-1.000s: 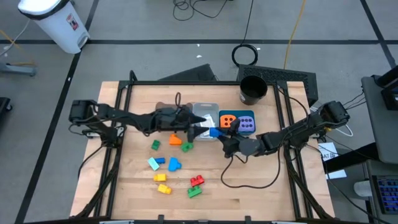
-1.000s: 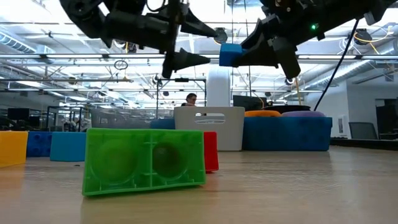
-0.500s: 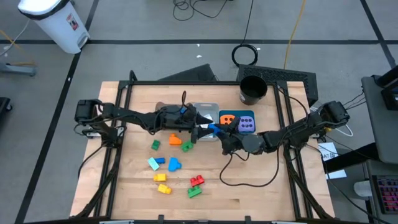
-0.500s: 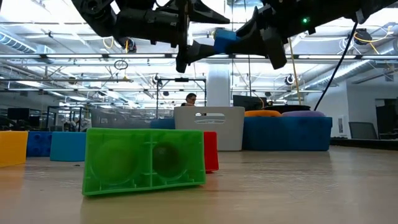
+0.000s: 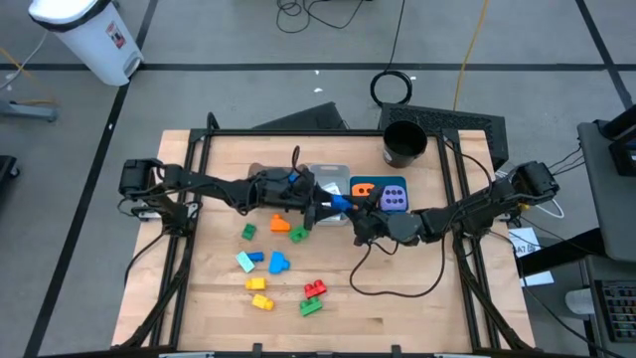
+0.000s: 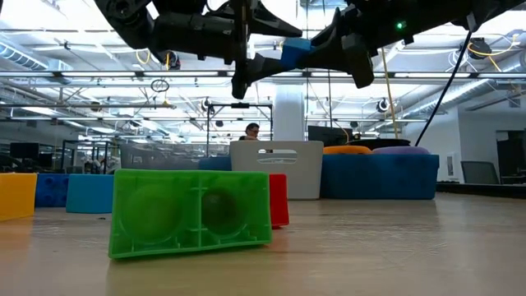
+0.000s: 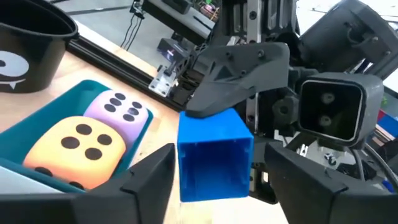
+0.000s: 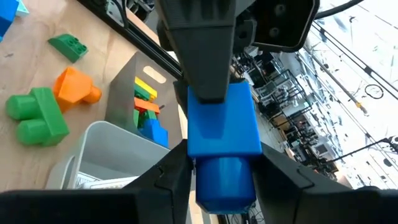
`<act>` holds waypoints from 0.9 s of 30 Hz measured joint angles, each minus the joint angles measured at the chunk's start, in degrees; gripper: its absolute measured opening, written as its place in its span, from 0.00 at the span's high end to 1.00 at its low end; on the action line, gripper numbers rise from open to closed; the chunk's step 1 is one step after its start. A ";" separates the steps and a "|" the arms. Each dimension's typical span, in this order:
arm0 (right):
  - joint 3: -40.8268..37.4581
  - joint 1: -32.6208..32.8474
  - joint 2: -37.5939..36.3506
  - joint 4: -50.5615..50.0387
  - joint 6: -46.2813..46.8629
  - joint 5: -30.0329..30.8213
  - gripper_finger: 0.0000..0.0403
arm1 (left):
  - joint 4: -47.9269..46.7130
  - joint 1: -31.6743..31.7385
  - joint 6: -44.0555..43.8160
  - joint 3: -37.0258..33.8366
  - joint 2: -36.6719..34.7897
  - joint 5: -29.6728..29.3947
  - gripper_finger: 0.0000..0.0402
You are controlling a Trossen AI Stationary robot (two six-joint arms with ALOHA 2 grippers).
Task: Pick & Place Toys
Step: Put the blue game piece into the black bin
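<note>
While your right gripper (image 5: 347, 210) holds the blue brick (image 5: 340, 207) aloft, the left gripper (image 5: 323, 205) meets it.
Right fingers clamp the brick above the desk (image 5: 417, 298) beside the teal bin (image 5: 379, 182); left fingers stand spread on either side of it.

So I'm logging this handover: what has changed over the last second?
The left pincer moved in toward the blue brick held aloft by the right pincer and now brackets it, its fingers narrowing. The right pincer kept its grip. The toys on the table stayed put.
</note>
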 joint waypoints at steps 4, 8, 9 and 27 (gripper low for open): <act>0.00 0.02 0.27 0.10 0.41 -2.82 0.67 | 0.11 -0.59 0.04 -0.03 0.00 -0.63 0.47; 0.00 0.04 0.44 0.31 0.63 -3.02 0.67 | -0.22 -0.96 0.36 -0.03 0.00 -2.34 0.57; 0.00 -0.01 0.44 0.31 1.56 -2.85 0.67 | -0.16 -0.96 0.50 -0.03 0.00 -2.74 0.60; 0.04 2.82 -9.42 -16.43 22.82 4.72 0.38 | -8.75 1.29 8.38 -13.45 -18.77 -11.72 0.68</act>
